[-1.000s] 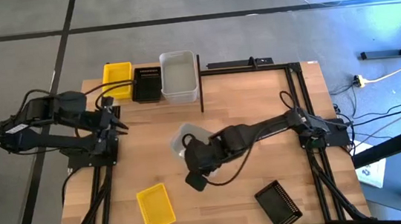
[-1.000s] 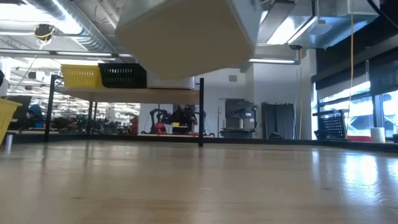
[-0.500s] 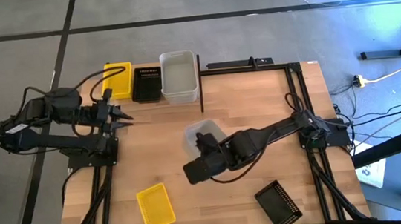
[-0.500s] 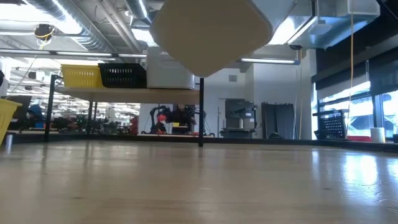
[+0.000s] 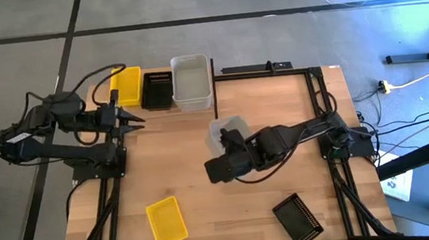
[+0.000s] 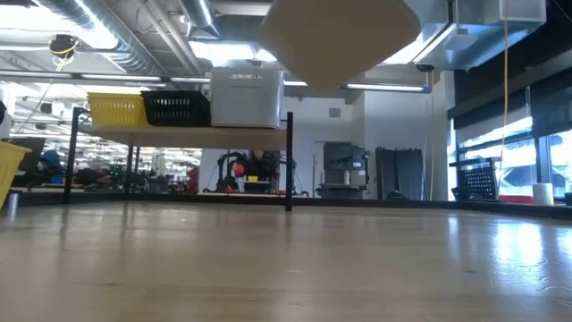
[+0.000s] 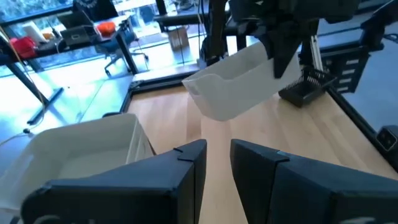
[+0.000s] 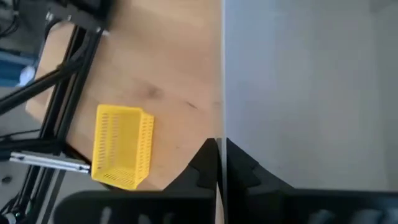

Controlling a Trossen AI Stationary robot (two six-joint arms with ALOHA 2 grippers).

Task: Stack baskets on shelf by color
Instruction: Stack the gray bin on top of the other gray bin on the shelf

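A translucent white basket (image 5: 227,131) hangs in the air over the middle of the table, held by my right gripper (image 5: 230,145), which is shut on it. Its underside fills the top of the low view (image 6: 340,40). On the shelf (image 5: 257,70) at the far edge stand a yellow basket (image 5: 125,87), a black basket (image 5: 157,89) and a larger white basket (image 5: 191,81) side by side. My left gripper (image 5: 134,117) is open and holds nothing, hovering just on the near side of the shelf's yellow basket. My right gripper grips the white basket by one wall (image 8: 222,134), with one finger inside and one outside. The fingers reach it from the table's near side. The basket is lifted clear of the table and sits tilted, as the left wrist view (image 7: 239,78) shows.
A yellow basket (image 5: 166,221) lies on the near left of the table, and a black basket (image 5: 298,217) lies on the near right. A black upright divider (image 5: 214,96) stands at the right end of the shelf baskets. Black frame rails (image 5: 321,109) run along the table's sides.
My right gripper has carried the white basket up and toward the table's right and far side, nearer the shelf. The basket has risen and turned about in the hold. My left gripper has moved a little toward the far edge and the shelf baskets.
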